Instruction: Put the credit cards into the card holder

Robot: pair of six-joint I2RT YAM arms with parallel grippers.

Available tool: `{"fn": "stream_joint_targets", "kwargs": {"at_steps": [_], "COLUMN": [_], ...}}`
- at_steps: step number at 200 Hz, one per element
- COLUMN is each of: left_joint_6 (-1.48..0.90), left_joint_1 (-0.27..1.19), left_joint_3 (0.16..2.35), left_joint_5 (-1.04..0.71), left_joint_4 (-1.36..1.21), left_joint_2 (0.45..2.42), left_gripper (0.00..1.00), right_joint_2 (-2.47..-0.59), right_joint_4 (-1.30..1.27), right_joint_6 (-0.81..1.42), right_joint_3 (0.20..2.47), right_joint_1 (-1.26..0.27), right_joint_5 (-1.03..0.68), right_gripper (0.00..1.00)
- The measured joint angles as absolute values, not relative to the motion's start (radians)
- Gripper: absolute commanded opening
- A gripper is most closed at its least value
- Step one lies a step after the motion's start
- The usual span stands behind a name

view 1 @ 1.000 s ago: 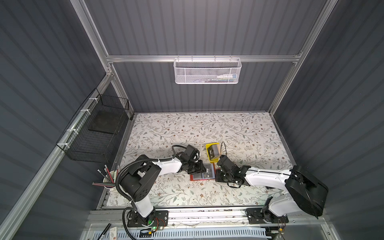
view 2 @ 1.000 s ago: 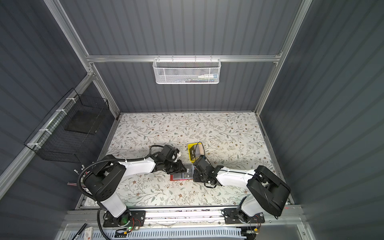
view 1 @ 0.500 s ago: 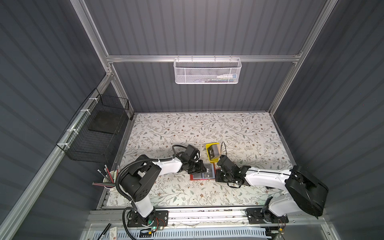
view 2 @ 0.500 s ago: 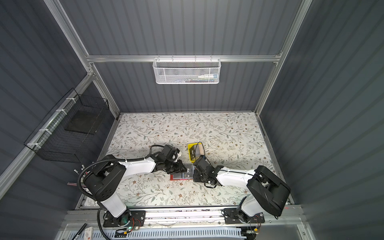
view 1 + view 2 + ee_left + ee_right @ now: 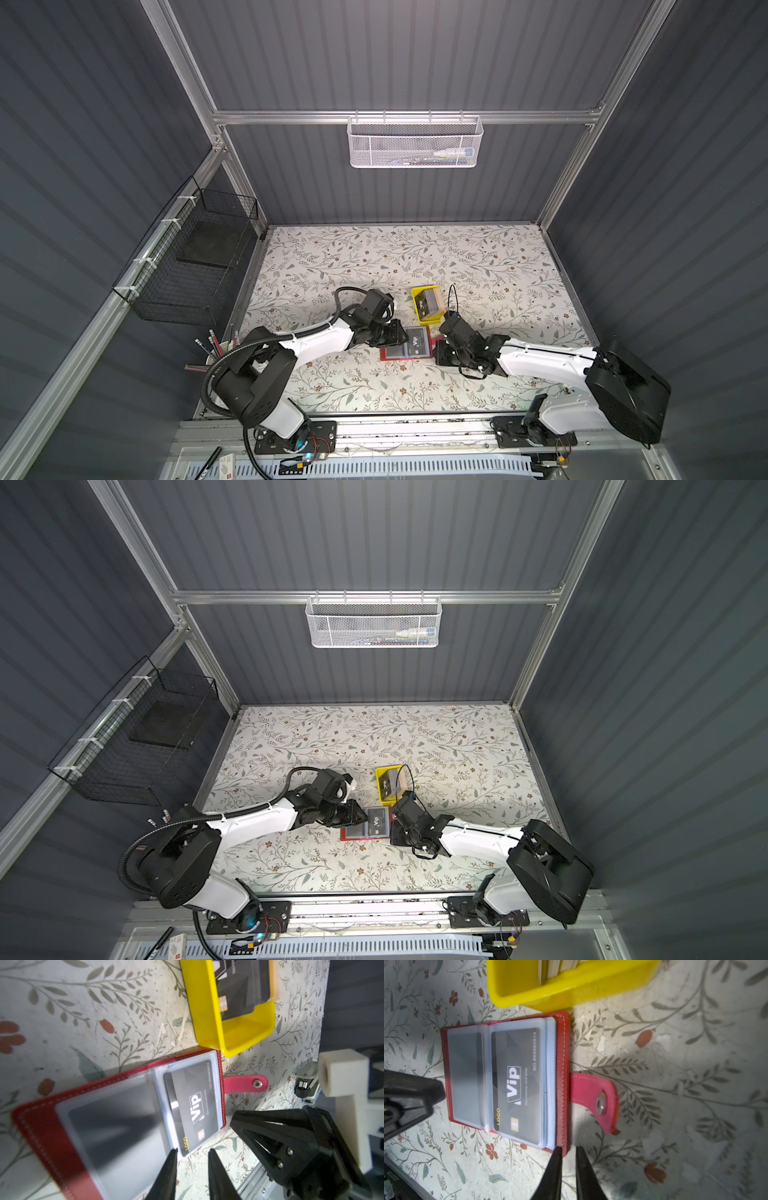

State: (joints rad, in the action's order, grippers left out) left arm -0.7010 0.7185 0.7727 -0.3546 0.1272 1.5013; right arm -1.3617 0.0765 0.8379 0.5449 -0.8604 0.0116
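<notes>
Near-centre on floral table (image 5: 374,257): card holder (image 5: 395,352) lying open, VIP card (image 5: 517,1084) in right pocket. Left tool (image 5: 192,1153) slightly spread at its corner; right tool (image 5: 569,1151) barely parted at cover edge. Just beyond: yellow tray (image 5: 428,321) with cards (image 5: 239,991). Far wall: white mesh basket (image 5: 413,143).

Dark grey ribbed walls (image 5: 415,62) enclose a flower-patterned tabletop (image 5: 374,257). Far beyond the left pincer (image 5: 402,335), a white mesh basket (image 5: 415,143) hangs from a wall; a black wire basket (image 5: 195,266) hangs well off its outer side.
</notes>
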Motion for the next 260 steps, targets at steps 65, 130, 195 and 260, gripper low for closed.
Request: {"fn": "stream_joint_targets", "kwargs": {"at_steps": [65, 130, 195, 260], "left_joint_6": [-0.678, -0.677, -0.684, -0.681], "left_joint_1": [0.595, 0.527, 0.510, 0.511], "left_joint_3": [0.630, 0.558, 0.554, 0.554], "left_joint_5": [-0.366, -0.396, -0.471, -0.501], "left_joint_4": [0.138, 0.120, 0.047, 0.033], "left_joint_2": [1.346, 1.353, 1.429, 1.463], "left_gripper": [0.34, 0.36, 0.38, 0.41], "right_joint_2": [-1.333, -1.328, -1.377, -1.430], "right_joint_4": [0.083, 0.082, 0.041, 0.003], "right_joint_6": [0.838, 0.838, 0.833, 0.828], "right_joint_3": [0.544, 0.533, 0.533, 0.535], "right_joint_1": [-0.830, -0.772, -0.748, -0.748], "right_joint_5": [0.002, -0.054, -0.121, -0.158], "right_gripper": [0.21, 0.23, 0.21, 0.19]}}
